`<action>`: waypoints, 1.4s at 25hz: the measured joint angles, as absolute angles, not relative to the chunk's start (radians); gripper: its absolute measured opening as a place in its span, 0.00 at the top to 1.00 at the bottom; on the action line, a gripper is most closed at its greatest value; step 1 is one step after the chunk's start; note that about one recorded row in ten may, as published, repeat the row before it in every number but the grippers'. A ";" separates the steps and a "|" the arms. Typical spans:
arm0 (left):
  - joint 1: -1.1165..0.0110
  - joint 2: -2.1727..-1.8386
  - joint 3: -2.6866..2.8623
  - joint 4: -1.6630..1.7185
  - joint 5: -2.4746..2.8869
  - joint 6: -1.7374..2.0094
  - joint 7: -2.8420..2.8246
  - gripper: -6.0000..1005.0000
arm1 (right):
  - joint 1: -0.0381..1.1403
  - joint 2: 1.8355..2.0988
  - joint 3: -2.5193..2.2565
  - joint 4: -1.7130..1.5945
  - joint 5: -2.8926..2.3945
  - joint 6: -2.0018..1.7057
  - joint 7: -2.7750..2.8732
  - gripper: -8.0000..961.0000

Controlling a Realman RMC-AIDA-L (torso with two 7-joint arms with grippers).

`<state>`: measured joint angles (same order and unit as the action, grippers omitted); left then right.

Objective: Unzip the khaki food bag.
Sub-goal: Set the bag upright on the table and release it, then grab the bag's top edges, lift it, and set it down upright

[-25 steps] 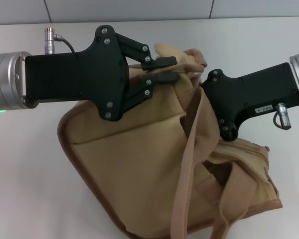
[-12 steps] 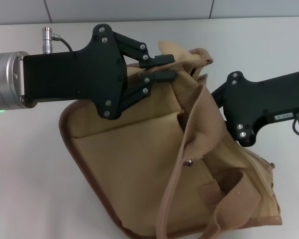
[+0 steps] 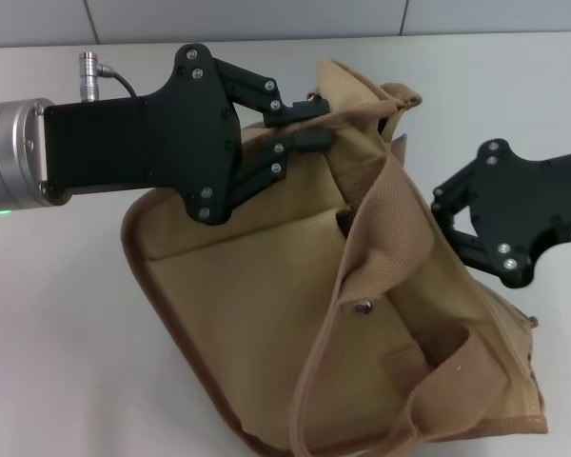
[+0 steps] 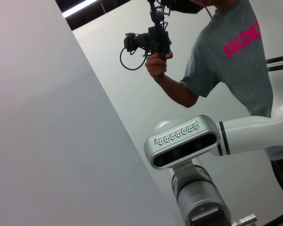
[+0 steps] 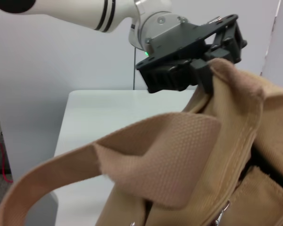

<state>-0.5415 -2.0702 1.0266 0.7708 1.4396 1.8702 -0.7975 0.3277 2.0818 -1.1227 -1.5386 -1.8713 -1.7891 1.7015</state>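
White worktop [image 3: 57,314]: one khaki food bag [image 3: 266,324], two handles; left gripper [image 3: 309,124] fingers pinching bag's top edge; right gripper [image 3: 438,217] fingers hidden, cannot tell.

My bag [image 3: 247,314] is matt tan canvas with coarse woven webbing handles [image 3: 385,243]; my left gripper [image 3: 305,124] is matt black plastic, wrist [image 3: 14,152] brushed metal

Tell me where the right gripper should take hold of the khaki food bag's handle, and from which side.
Grip the webbing handle at its raised arch, coming from the robot's right, where the right gripper sits. That span stands clear of the khaki food bag, while the left gripper pinches the top edge, likely steadying it.
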 joint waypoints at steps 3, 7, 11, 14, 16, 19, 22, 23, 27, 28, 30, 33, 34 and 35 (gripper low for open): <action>-0.541 -2.071 1.026 0.770 1.431 1.862 -0.798 0.95 | 0.319 2.082 -1.096 -1.542 -1.875 -1.830 1.703 0.98; -0.541 -2.071 1.026 0.770 1.427 1.856 -0.799 0.95 | 0.314 2.082 -1.061 -1.548 -1.882 -1.877 1.706 0.98; -0.541 -2.071 1.026 0.770 1.425 1.846 -0.799 0.95 | 0.304 2.082 -1.014 -1.563 -1.918 -1.925 1.714 0.98; -0.541 -2.072 1.026 0.769 1.421 1.837 -0.799 0.95 | 0.293 2.082 -0.998 -1.577 -1.945 -1.955 1.716 0.98; -0.542 -2.073 1.026 0.769 1.416 1.832 -0.800 0.95 | 0.288 2.082 -0.990 -1.585 -1.964 -1.973 1.721 0.98; -0.542 -2.073 1.026 0.769 1.410 1.830 -0.801 0.96 | 0.285 2.082 -0.977 -1.590 -1.988 -2.015 1.729 0.98; -0.542 -2.072 1.026 0.769 1.404 1.827 -0.801 0.96 | 0.281 2.081 -0.967 -1.594 -2.016 -2.043 1.731 0.98; -0.542 -2.071 1.026 0.768 1.400 1.824 -0.801 0.97 | 0.277 2.082 -0.954 -1.600 -2.034 -2.049 1.732 0.98; -0.541 -2.071 1.027 0.767 1.398 1.820 -0.801 0.98 | 0.271 2.082 -0.934 -1.603 -2.035 -2.052 1.732 0.98; -0.541 -2.071 1.028 0.767 1.398 1.819 -0.801 0.98 | 0.269 2.082 -0.934 -1.603 -2.035 -2.064 1.732 0.98; -0.541 -2.071 1.029 0.767 1.398 1.819 -0.801 0.99 | 0.269 2.082 -0.936 -1.603 -2.037 -2.078 1.730 0.99; -0.541 -2.072 1.027 0.767 1.398 1.818 -0.802 1.00 | 0.275 2.080 -0.941 -1.602 -2.073 -2.130 1.722 0.99; -0.541 -2.072 1.027 0.767 1.398 1.818 -0.802 0.99 | 0.275 2.080 -0.941 -1.602 -2.073 -2.130 1.722 0.99; -0.541 -2.072 1.027 0.767 1.398 1.817 -0.802 0.99 | 0.276 2.080 -0.942 -1.602 -2.084 -2.135 1.722 0.99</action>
<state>-0.5415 -2.0718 1.0270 0.7666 1.3985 1.8171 -0.8022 0.2755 2.0802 -0.9422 -1.6023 -2.0835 -2.1348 1.7219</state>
